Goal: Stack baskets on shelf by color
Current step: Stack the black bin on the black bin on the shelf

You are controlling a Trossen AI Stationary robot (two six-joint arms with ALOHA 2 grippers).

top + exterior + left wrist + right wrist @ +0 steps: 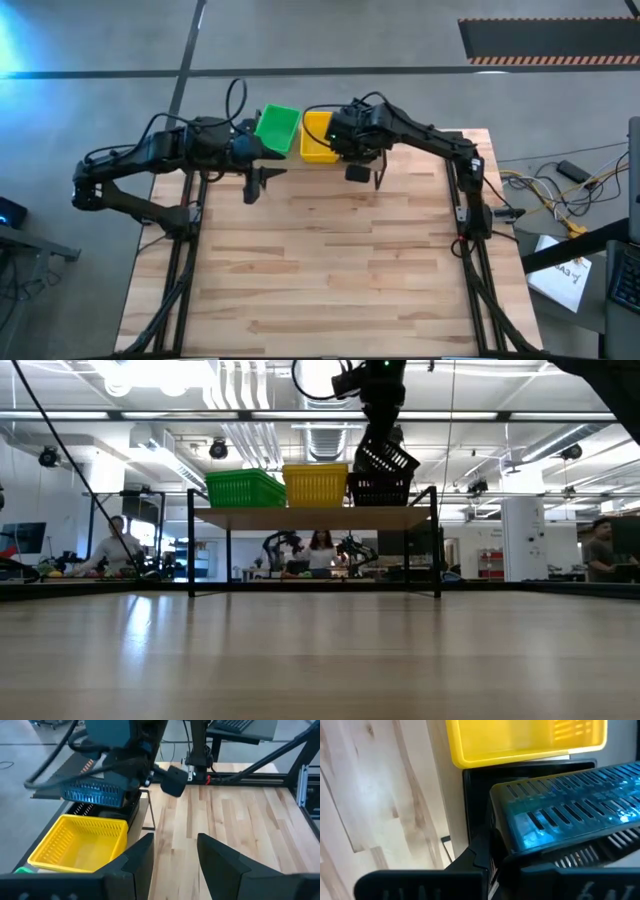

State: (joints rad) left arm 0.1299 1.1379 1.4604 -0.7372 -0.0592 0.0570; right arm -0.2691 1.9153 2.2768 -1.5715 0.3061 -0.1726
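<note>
The shelf [315, 517] stands at the table's far edge and carries a green basket [245, 488], a yellow basket [316, 485] and a black basket [380, 490] side by side. My right gripper [383, 422] is shut on a second black basket [387, 458], tilted just above the black one on the shelf. My left gripper [175, 855] hangs open over the table in front of the shelf, near the green basket [277, 128], with nothing between its fingers. My right gripper holds the black basket by the wall at one end [506, 842], coming from above and slanting down. The gripper body hides how the fingers sit on the wall. The basket hangs tilted over the shelf's black basket [480, 777]; whether the two touch, I cannot tell.
The wood-slat tabletop [330, 270] stretches bare toward the near edge. Dark frame rails [480, 270] run along both table sides. Cables and papers [565, 270] lie on the floor to the right. People stand in the room behind the shelf [322, 550].
</note>
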